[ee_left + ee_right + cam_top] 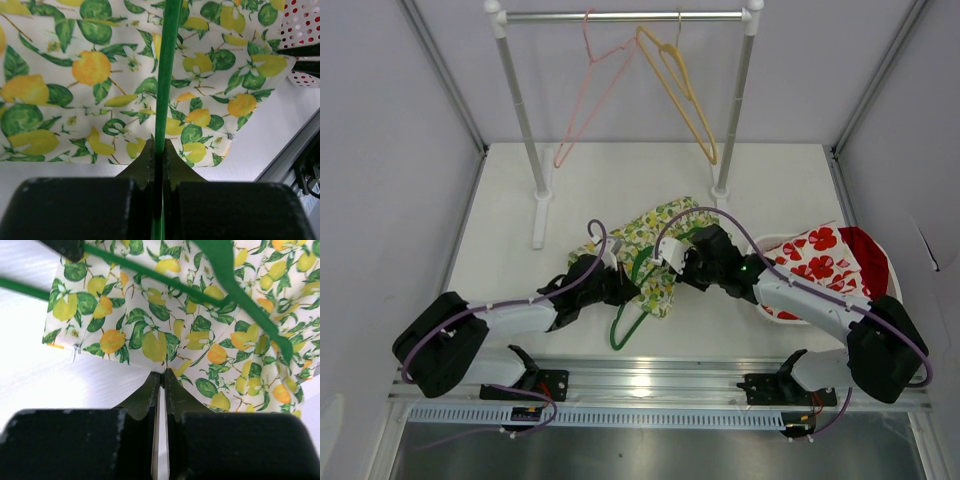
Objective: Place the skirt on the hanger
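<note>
- Skirt (655, 245): light, limp cloth lying mid-desk towards the near edge. It will sag, so best to take it at the hem or waistband.
- Hanger (167, 75): thin, stiff, slippery, lying across the skirt. The left gripper (159, 150) is clamped on it.
- Right gripper (161, 380): jaws together at the hem; I cannot tell if they pinch cloth.
- Desk (770, 190): smooth and white, with a rack (620, 16) at the far edge and a basket (780, 237) at the right edge.

Skirt (660, 232): pale fabric printed with lemons and green leaves, lying rumpled at the middle of the tabletop (775, 190). Hanger (167, 75): green, lying across the skirt, a shoulder end toward the near edge.
</note>
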